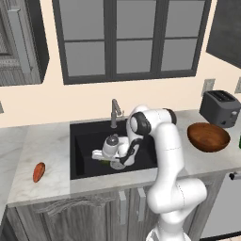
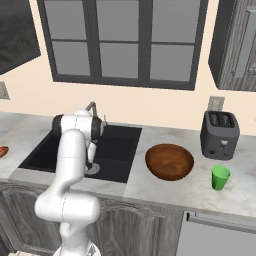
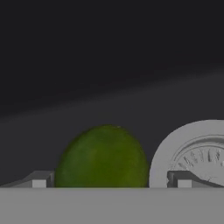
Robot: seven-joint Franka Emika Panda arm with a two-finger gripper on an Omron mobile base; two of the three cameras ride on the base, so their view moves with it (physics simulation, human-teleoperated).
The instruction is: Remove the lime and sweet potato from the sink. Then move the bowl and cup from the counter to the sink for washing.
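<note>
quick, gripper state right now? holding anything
gripper: open, fingers either side of the lime in the sink, not closed on it.

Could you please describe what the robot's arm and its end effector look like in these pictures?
The arm is glossy white with rounded, tubular links and dark grey to black bands at its joints. No cables or markings are visible. The end effector has a white body and two small grey, blocky fingertips.

Yellow-green lime [image 3: 101, 156], black sink [image 1: 87, 141], seemingly brown bowl [image 2: 169, 161].
</note>
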